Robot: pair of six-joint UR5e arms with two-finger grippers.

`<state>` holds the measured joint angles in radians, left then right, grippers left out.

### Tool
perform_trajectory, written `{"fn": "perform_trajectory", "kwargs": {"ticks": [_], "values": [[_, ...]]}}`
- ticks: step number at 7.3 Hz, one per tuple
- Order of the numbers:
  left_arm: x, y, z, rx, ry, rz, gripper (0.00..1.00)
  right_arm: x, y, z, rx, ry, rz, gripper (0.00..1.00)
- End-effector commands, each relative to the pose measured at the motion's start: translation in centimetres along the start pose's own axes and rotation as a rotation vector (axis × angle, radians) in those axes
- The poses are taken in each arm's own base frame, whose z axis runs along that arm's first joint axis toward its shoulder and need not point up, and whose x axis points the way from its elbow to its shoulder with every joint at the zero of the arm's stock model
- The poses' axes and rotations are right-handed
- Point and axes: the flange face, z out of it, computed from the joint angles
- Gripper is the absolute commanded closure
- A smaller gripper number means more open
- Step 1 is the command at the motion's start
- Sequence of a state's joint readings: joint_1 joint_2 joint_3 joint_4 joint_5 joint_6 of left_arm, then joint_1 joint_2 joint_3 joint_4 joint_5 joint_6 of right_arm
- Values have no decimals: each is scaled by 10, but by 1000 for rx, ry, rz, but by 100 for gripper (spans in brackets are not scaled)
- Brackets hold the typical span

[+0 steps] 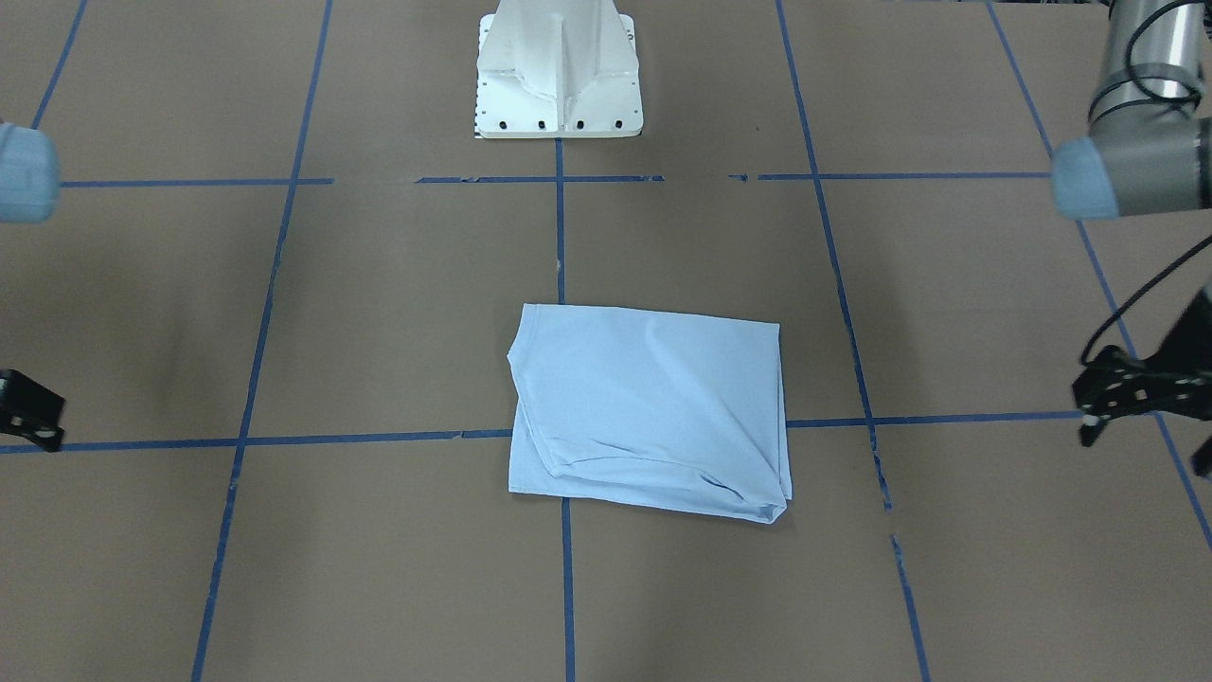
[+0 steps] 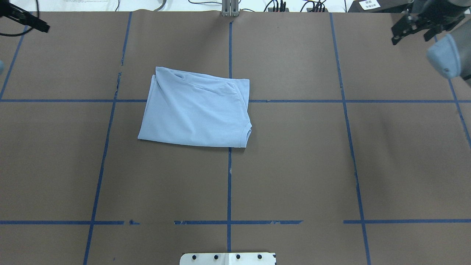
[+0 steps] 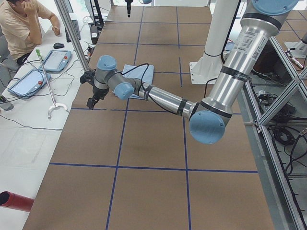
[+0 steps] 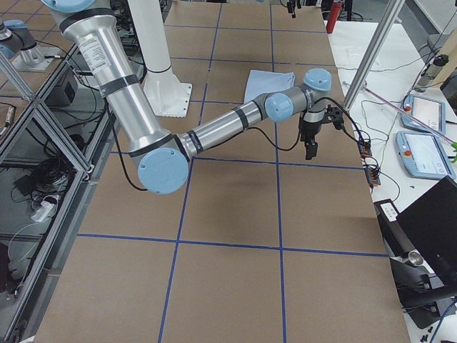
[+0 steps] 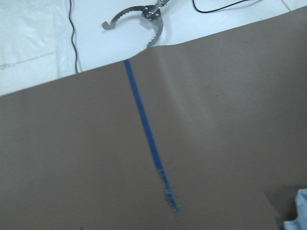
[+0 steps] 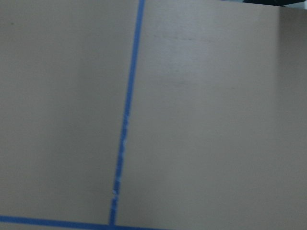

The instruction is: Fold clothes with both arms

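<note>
The light blue T-shirt (image 1: 653, 407) lies folded into a rough rectangle near the table's middle, neck hem at one side; the print and label are hidden. It also shows in the overhead view (image 2: 195, 108) and as a corner in the left wrist view (image 5: 297, 213). My left gripper (image 1: 1136, 431) hangs empty over the table's left end, far from the shirt, jaws apparently apart. It also shows in the overhead view (image 2: 38, 24). My right gripper (image 2: 412, 36) hangs empty over the right far corner, jaws apparently apart. It also shows at the front-facing view's edge (image 1: 33, 417).
The white pedestal base (image 1: 559, 76) stands at the robot's side of the table. Blue tape lines (image 2: 229, 184) grid the brown surface. Beyond the far edge are a metal grabber tool (image 5: 139, 19), tablets (image 3: 57, 60) and a seated person (image 3: 24, 24).
</note>
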<state>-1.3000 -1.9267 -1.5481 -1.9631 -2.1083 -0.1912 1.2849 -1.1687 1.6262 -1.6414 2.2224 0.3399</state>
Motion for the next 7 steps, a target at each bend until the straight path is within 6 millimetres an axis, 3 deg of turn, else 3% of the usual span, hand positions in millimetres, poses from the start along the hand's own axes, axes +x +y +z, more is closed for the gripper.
{"fn": "perform_trajectory", "kwargs": {"ticks": [1,2,3,4,5,7], "values": [[-113,83,-54,-27,-13,74,0,146,86,-14,-41,8,-23,0],[-142,120,-61,-74,-4,17,0,189,135,3,-80,16,30,0],[-166,156,-66,-103,-2,-55,0,211,183,18,-123,21,76,0],[-174,206,-56,-148,4,-99,0,221,224,23,-150,23,109,0],[-178,235,-50,-182,8,-134,0,227,248,25,-167,23,130,0],[-176,260,-48,-225,50,-150,0,230,265,17,-158,8,155,0]]}}
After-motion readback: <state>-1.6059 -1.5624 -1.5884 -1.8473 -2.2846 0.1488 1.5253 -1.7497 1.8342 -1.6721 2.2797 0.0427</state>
